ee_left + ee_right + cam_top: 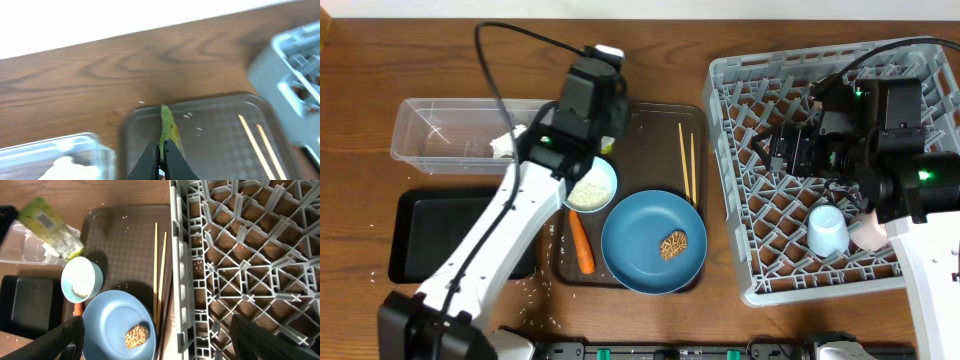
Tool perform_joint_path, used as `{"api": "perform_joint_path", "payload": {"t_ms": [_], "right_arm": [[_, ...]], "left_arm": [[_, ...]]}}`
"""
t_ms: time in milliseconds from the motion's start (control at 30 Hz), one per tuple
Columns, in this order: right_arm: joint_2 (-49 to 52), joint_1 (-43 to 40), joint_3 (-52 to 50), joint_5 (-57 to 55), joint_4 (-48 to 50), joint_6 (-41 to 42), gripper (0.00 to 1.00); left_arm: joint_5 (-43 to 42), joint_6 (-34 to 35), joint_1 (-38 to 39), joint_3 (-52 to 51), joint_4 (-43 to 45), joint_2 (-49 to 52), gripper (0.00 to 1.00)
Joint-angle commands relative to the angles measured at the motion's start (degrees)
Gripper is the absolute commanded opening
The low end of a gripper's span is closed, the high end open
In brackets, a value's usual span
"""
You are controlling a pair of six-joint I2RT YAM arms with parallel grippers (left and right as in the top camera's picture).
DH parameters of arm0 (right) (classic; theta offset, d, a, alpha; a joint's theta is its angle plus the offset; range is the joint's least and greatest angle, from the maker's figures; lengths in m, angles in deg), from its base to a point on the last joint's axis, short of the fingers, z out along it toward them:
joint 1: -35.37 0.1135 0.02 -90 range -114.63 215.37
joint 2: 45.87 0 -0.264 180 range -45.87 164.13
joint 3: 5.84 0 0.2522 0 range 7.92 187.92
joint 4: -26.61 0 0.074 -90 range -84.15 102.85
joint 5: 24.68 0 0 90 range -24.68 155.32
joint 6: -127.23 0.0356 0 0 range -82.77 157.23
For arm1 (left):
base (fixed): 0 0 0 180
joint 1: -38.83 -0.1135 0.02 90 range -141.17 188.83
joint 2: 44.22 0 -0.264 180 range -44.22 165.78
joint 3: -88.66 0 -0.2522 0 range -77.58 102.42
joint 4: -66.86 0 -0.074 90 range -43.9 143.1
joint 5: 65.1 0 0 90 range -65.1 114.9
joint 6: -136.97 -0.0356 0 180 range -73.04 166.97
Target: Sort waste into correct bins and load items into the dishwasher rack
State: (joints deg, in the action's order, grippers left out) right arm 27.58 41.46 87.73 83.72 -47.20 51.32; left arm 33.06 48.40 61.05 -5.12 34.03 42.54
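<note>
Wrapper (166,127): one piece, yellow-green and silver, clamped edge-on in the left gripper (162,150). Its long axis runs straight out from the fingertips toward the table's far edge. It hangs over the far left corner of the brown tray (655,140), beside the clear tub (440,140), which holds one tissue (503,147). Right gripper (157,330): fingers spread wide, empty, over the rack (722,130). Two chopsticks (687,160) lie parallel on the tray. The rack holds one light-blue cup (828,230) and one pink cup (870,235).
</note>
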Motion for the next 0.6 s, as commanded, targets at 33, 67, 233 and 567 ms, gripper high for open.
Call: {"api": "perform_joint_path", "payload": {"t_ms": [33, 67, 233, 567], "right_arm": [[0.1, 0.7, 0.0, -0.2, -0.1, 0.7, 0.86], [0.1, 0.7, 0.0, -0.2, -0.1, 0.7, 0.86], [0.1, 0.7, 0.0, -0.2, -0.1, 0.7, 0.86], [1.2, 0.8, 0.0, 0.0, -0.7, 0.7, 0.86]], "left_arm": [[3.1, -1.8, -5.0, 0.3, 0.7, -2.3, 0.06], [3.1, -2.0, -6.6, 0.3, 0.8, -2.6, 0.06], [3.0, -1.9, -13.7, 0.3, 1.0, -3.1, 0.06], [-0.2, -1.1, -23.2, 0.2, -1.1, -1.3, 0.06]]}}
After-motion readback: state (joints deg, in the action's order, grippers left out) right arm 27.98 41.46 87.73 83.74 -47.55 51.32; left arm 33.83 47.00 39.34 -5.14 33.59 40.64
